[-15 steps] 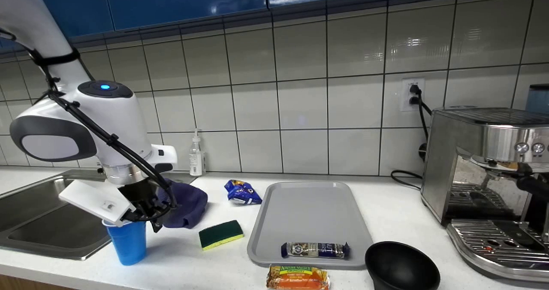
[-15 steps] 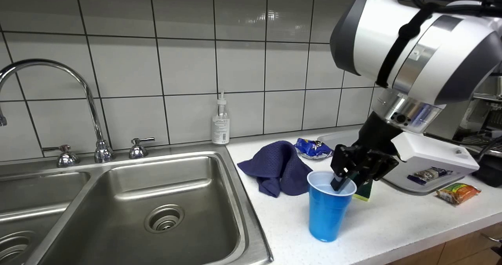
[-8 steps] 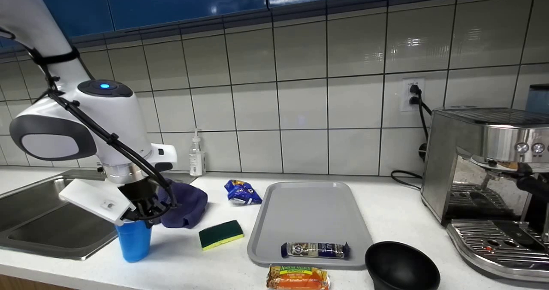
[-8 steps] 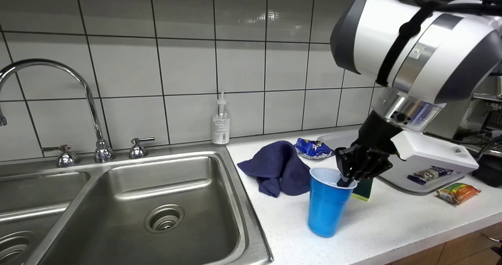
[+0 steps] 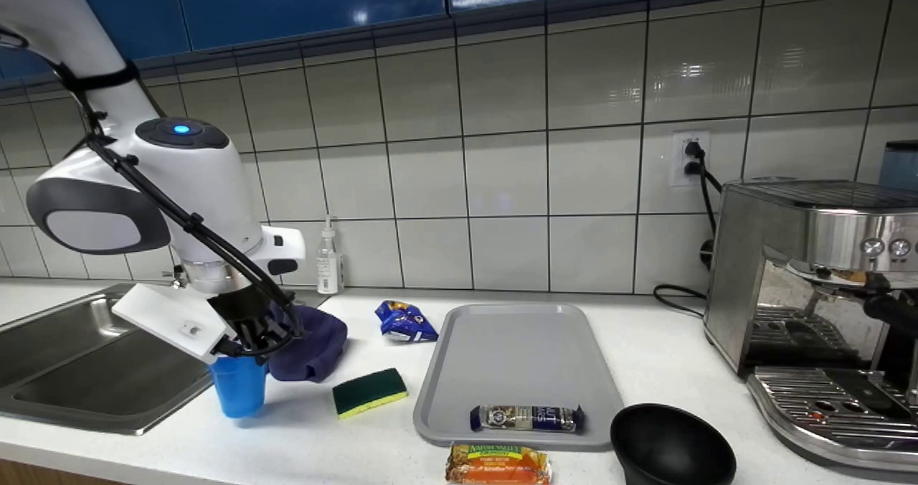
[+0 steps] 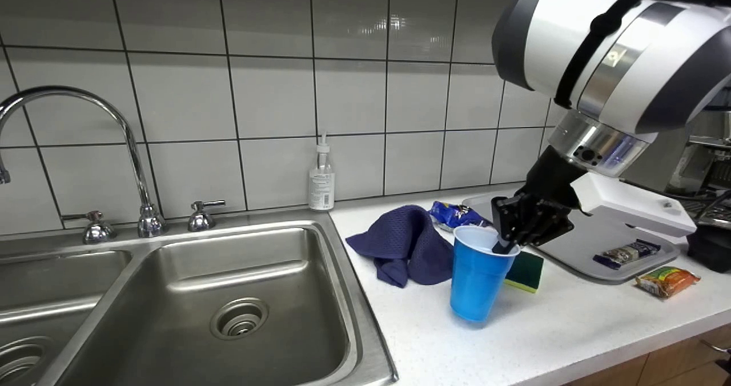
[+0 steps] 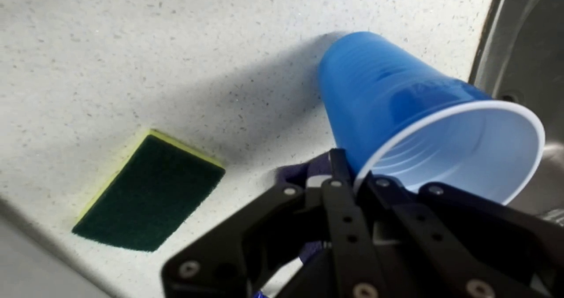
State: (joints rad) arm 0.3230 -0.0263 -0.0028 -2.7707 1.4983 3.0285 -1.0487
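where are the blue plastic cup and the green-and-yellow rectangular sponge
Blue plastic cup (image 6: 480,278): in an exterior view, on its outer wall.
Green-and-yellow rectangular sponge (image 7: 150,195): in the wrist view, on its green top.

1. Item: one blue cup; white rim, pale ridged interior.
2. Condition: mouth open; side wall pinched at the rim by the pincer.
3. Pose: tilted, mouth uppermost; base appears raised off the worktop.
4. Position: right half of the wrist view; cup lower left in an exterior view; cup lower, right of centre, in an exterior view.
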